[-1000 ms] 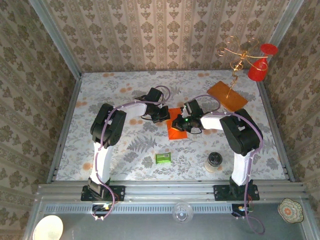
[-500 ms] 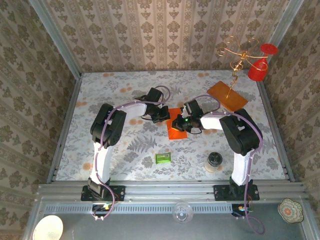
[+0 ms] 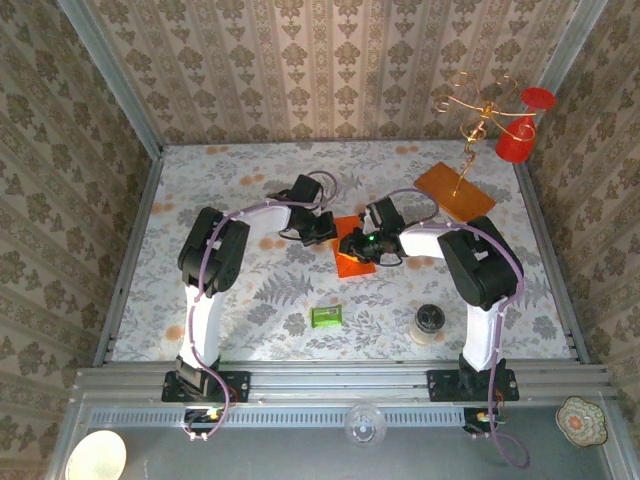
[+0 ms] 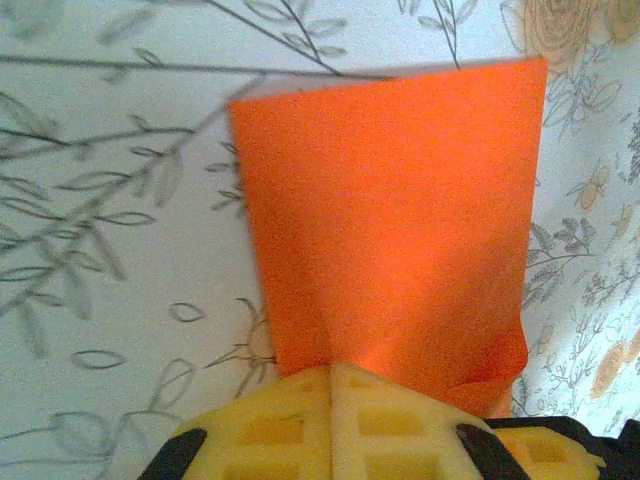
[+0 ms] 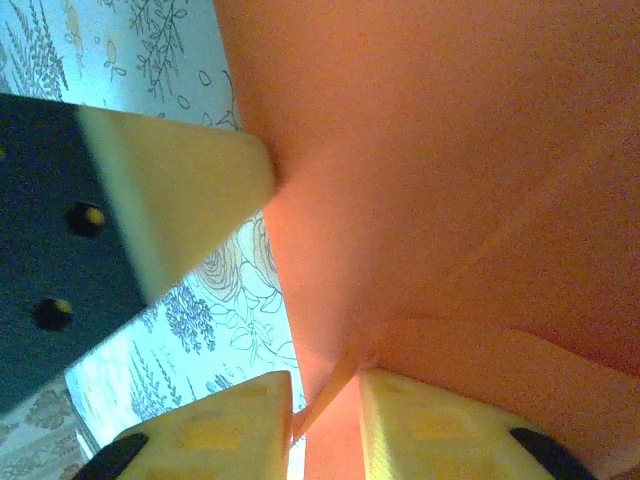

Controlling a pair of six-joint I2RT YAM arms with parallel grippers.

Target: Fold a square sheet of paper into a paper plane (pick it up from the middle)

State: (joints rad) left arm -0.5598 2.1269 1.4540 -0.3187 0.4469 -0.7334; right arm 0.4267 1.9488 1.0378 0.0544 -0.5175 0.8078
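Just beyond the green packet [image 3: 326,316], the orange paper [image 3: 347,265] lay apparently folded once. Pinching its edge was the left gripper [image 4: 333,385]; the right gripper [image 5: 325,395] sat barely parted around a crease. Wing folds remained.

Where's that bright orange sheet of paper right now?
In the top view, the thin bright orange paper sheet sits between the left gripper and right gripper, with the small green packet lower in the picture.
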